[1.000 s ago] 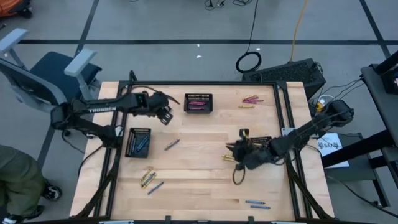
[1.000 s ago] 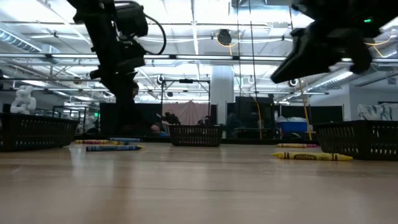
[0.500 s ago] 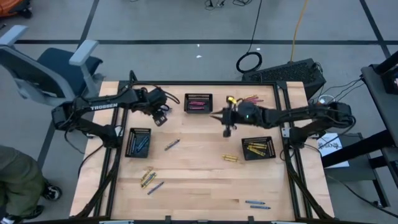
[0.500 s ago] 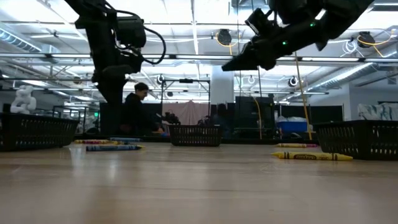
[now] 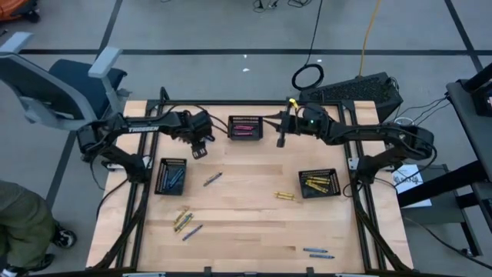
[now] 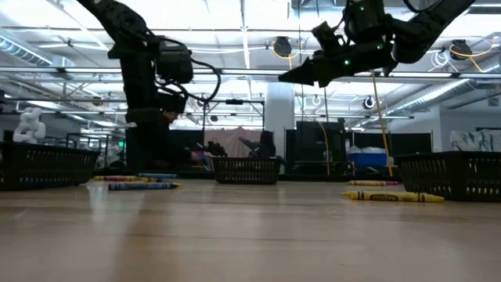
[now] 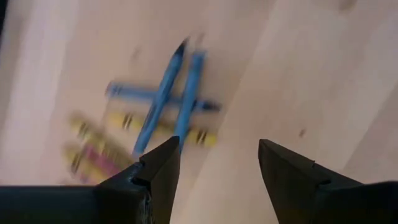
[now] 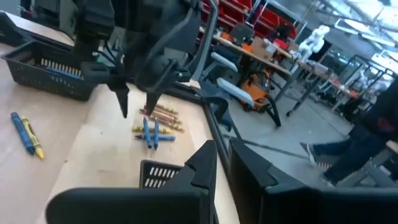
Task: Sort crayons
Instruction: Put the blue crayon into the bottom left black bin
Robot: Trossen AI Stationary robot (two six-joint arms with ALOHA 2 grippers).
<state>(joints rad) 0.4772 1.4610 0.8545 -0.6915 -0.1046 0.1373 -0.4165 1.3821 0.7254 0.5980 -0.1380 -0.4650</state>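
Note:
Blue, yellow and pink crayons [image 7: 165,106] lie in a small crossed heap on the wood at the table's far left, also seen in the right wrist view [image 8: 154,127]. My left gripper [image 7: 217,155] hangs open just above them, pointing steeply down, with nothing between its fingers; the high view shows it [image 5: 201,150] covering the heap. My right gripper [image 5: 280,141] is shut and empty, held level in the air beside the right end of the pink-crayon basket [image 5: 246,127]. More crayons lie loose on the table [image 5: 212,178], [image 5: 285,196], [image 5: 184,221], [image 5: 317,251].
A basket with blue crayons [image 5: 171,175] stands at the left and one with yellow crayons [image 5: 319,183] at the right. Bare wood lies in the table's middle. A chair [image 5: 61,81] stands beyond the far left corner, and a person's leg [image 5: 19,219] shows at the left.
My right gripper has swung from over the yellow basket toward the table's far edge, rising a little and tipping up to level, and now hangs beside the pink basket. My left gripper has sunk a little toward the table and rolled about its own axis.

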